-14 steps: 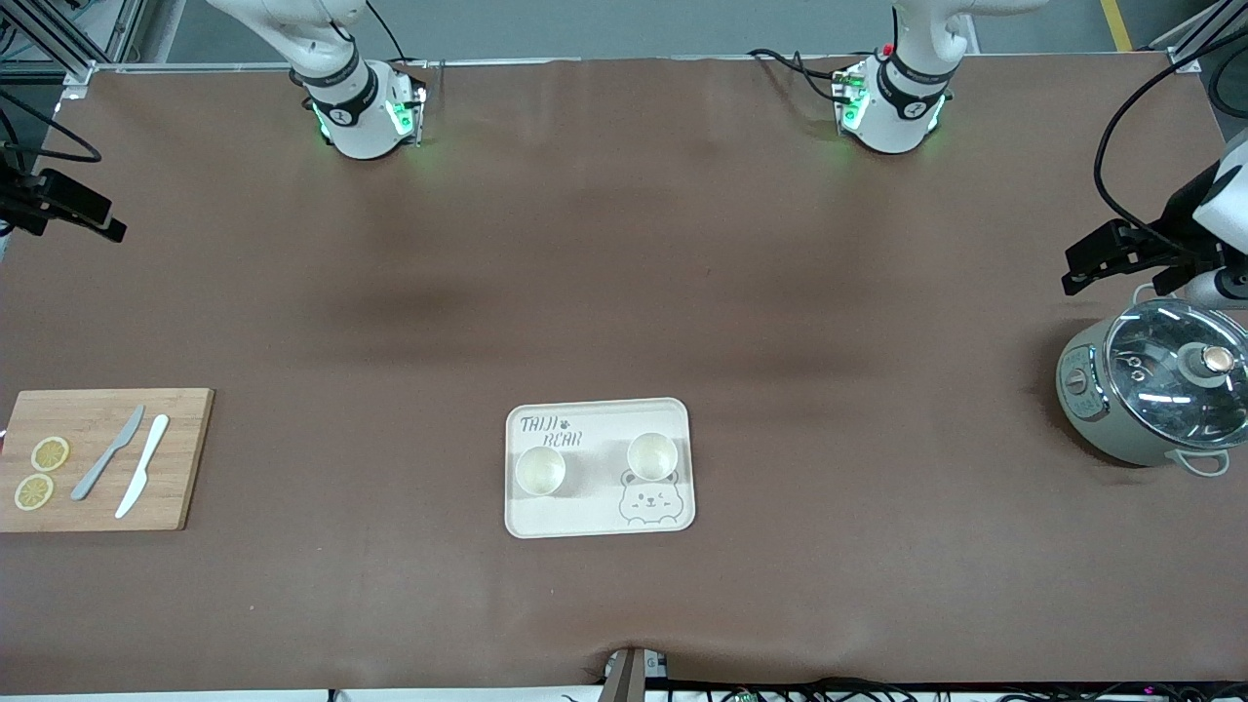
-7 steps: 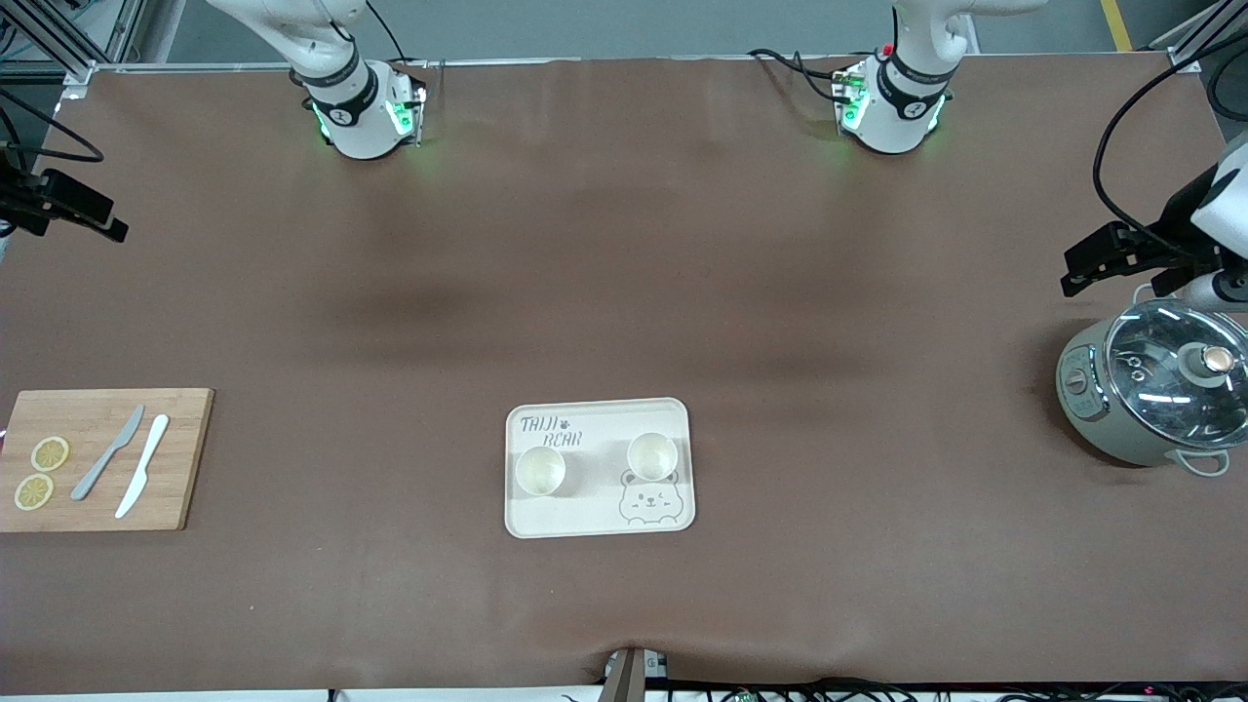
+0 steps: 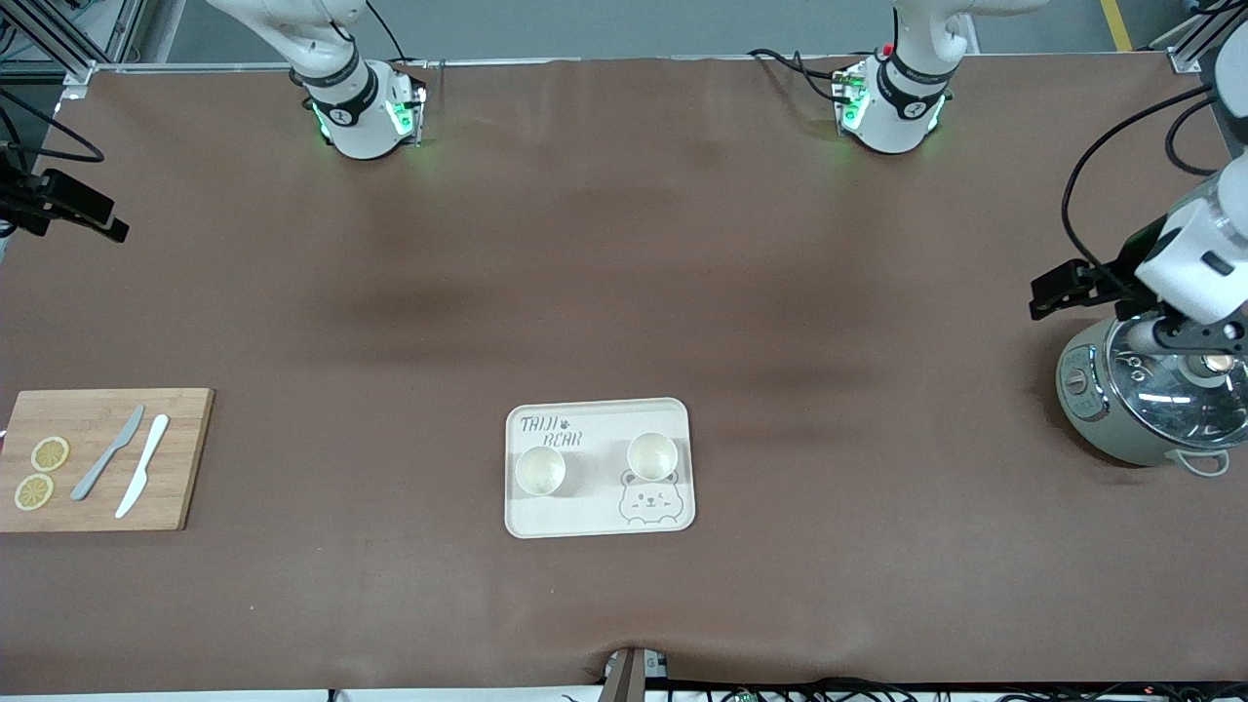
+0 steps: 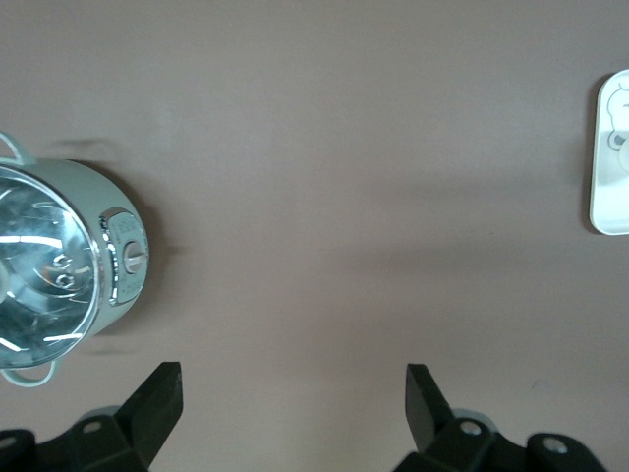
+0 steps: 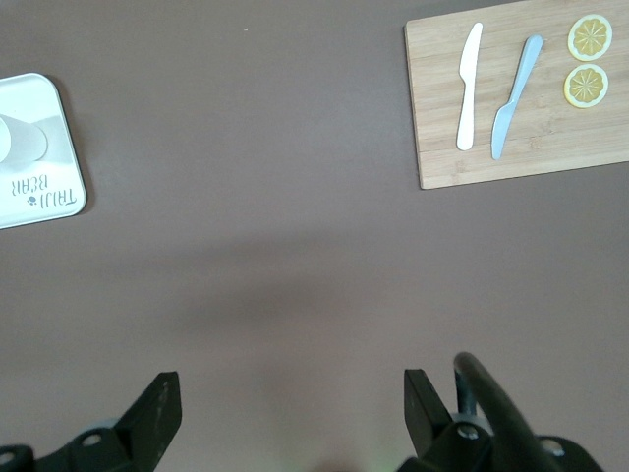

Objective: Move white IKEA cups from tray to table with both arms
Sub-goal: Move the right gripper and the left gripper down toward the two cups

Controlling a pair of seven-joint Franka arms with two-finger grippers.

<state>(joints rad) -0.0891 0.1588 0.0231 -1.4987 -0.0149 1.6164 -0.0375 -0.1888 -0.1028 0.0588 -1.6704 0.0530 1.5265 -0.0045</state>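
Observation:
Two white IKEA cups (image 3: 540,470) (image 3: 651,454) stand upright, side by side, on the cream bear-printed tray (image 3: 595,411). Part of one cup (image 5: 20,140) shows on the tray in the right wrist view. My left gripper (image 3: 1051,292) hangs open and empty in the air beside the pot at the left arm's end of the table; its open jaws show in the left wrist view (image 4: 292,393). My right gripper (image 3: 105,227) hangs open and empty over the table's edge at the right arm's end; it also shows in the right wrist view (image 5: 292,393). Both are far from the cups.
A grey-green pot with a glass lid (image 3: 1150,390) stands at the left arm's end. A wooden cutting board (image 3: 107,458) with two knives and two lemon slices lies at the right arm's end. The tray's edge (image 4: 611,157) shows in the left wrist view.
My left arm has come down a little, and its hand now hangs beside the pot. The right arm, cups and tray have not moved.

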